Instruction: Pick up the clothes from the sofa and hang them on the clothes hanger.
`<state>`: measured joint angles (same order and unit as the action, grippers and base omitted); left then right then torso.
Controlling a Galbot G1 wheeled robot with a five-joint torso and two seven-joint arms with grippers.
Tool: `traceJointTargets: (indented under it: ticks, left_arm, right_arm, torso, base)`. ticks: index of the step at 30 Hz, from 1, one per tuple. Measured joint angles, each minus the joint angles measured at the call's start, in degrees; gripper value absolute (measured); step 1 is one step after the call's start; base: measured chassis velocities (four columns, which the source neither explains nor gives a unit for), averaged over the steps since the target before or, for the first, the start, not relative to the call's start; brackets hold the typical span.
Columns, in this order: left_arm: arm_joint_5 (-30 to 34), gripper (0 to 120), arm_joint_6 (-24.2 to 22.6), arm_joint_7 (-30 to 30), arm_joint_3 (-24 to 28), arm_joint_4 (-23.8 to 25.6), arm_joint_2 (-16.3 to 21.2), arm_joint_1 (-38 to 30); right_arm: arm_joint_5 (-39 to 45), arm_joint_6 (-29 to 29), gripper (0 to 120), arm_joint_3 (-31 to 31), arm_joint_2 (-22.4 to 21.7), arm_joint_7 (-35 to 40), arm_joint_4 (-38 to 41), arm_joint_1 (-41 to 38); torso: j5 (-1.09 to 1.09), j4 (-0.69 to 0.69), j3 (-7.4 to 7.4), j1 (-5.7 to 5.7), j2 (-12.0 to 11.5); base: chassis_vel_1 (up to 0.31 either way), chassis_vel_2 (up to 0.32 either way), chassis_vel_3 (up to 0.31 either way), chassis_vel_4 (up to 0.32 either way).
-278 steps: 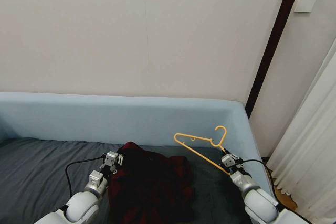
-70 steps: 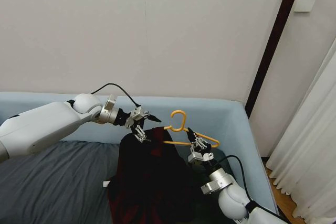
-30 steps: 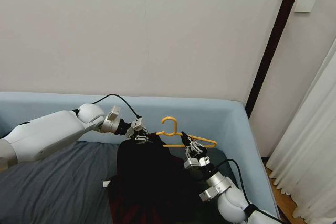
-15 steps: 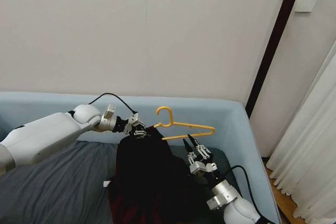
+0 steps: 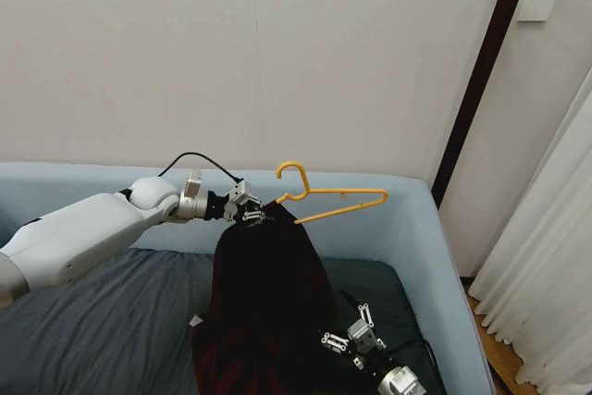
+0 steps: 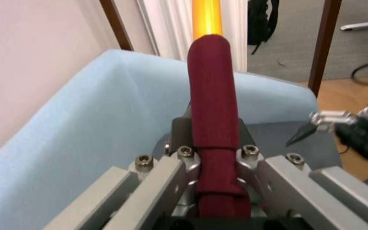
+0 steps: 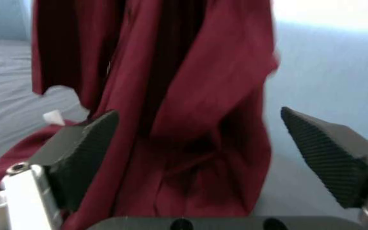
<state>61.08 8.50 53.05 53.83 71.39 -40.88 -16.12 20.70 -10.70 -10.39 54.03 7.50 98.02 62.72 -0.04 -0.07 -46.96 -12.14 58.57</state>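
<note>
A dark red garment [image 5: 268,302] hangs from one arm of an orange hanger [image 5: 340,201] above the sofa. My left gripper [image 5: 252,213] is shut on the cloth-covered hanger arm, seen close up as a red sleeve over the orange bar [image 6: 214,120]. The hanger's other arm sticks out bare to the right, tilted upward. My right gripper [image 5: 353,338] sits low near the sofa seat, open and holding nothing. Its wrist view faces the hanging garment [image 7: 171,110] between its two spread pads [image 7: 85,148].
The light blue sofa [image 5: 111,210] has a dark grey seat [image 5: 83,321]. A dark door frame [image 5: 476,80] and white curtain [image 5: 555,265] stand at the right. The wall rises close behind the sofa back.
My right gripper has let go of the hanger and moved away at about the same height. The left gripper lifted the hanger, and its bare arm now tilts up.
</note>
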Motion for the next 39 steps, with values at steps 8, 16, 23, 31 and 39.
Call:
traceJointTargets:
  ticks: [8,16,23,31,39]
  left_arm:
    - [1.8,2,-0.3,-0.3,0.0,4.1,3.1,-0.7]
    - [3.2,2,-0.7,-0.3,-0.1,6.4,4.7,-1.5]
    - [3.6,2,-1.0,-0.2,0.1,7.6,4.7,-1.8]
    - [4.2,2,-1.2,0.0,0.2,7.9,4.4,-1.9]
    - [3.9,2,-1.3,0.1,0.2,7.3,4.0,-1.6]
  right_arm:
    - [9.0,0.5,100,-0.3,5.4,-1.6,-4.8,-2.4]
    - [13.4,1.1,100,-0.6,9.7,-2.0,-8.8,-5.5]
    - [13.7,1.0,100,-1.0,10.6,-2.1,-11.1,-6.8]
    - [14.2,0.9,90,-0.7,11.3,-1.4,-12.3,-7.6]
    - [14.5,0.9,60,-1.2,11.4,-1.0,-11.2,-7.5]
  torso:
    - [-0.02,0.00,0.00,0.00,0.0]
    - [0.00,-0.01,0.00,0.00,0.0]
    - [-0.01,-0.02,0.00,0.00,0.0]
    - [0.00,-0.01,0.00,0.00,0.0]
    - [0.00,0.00,0.00,0.00,0.0]
  base:
    - [0.000,0.000,0.000,0.000]
    - [0.000,0.000,0.000,0.000]
    - [0.000,0.000,0.000,0.000]
    - [0.000,0.000,0.000,0.000]
    - [0.000,0.000,0.000,0.000]
